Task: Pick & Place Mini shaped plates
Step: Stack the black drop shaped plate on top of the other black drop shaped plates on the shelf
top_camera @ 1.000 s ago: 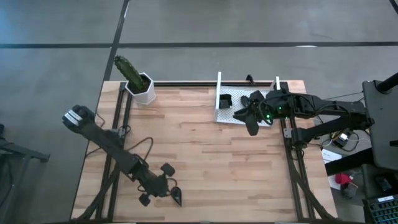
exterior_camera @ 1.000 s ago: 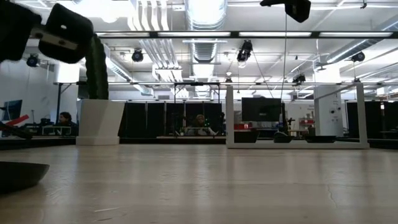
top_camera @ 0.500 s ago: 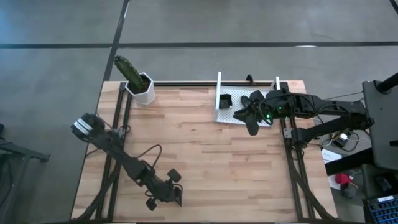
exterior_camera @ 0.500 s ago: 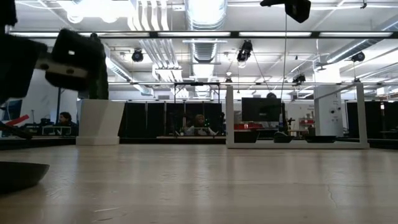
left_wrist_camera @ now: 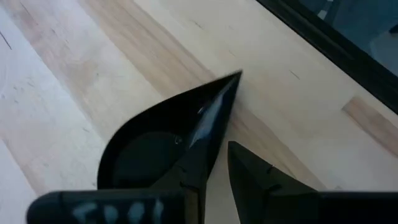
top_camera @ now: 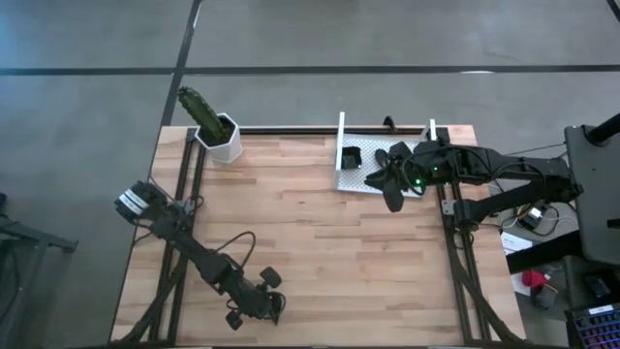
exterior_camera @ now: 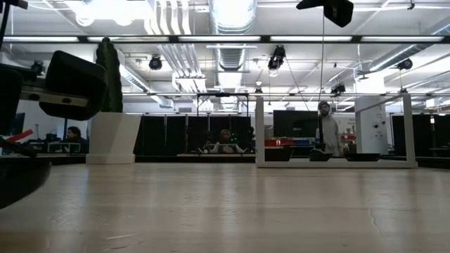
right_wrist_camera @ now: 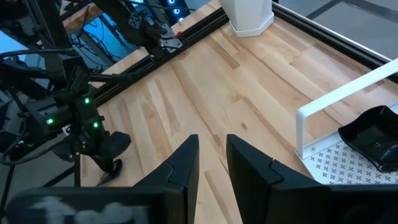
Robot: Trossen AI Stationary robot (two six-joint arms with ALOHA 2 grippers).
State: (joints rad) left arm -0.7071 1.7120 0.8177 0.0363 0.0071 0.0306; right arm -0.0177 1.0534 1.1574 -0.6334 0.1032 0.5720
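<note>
Hovering low at the table's near-left edge, the left gripper [left_wrist_camera: 211,180] reaches to pinch the teardrop plate [left_wrist_camera: 168,140] by its rim between nearly closed fingers, so I'd lift it level and slowly.

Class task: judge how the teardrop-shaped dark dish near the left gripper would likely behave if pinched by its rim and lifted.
The teardrop dish looks glossy, so the left gripper's fingers may slip on it. It seems rigid and shallow, so it probably keeps its shape, lies flat and won't roll. Its pointed tip could make it pivot if pushed off-centre.
</note>
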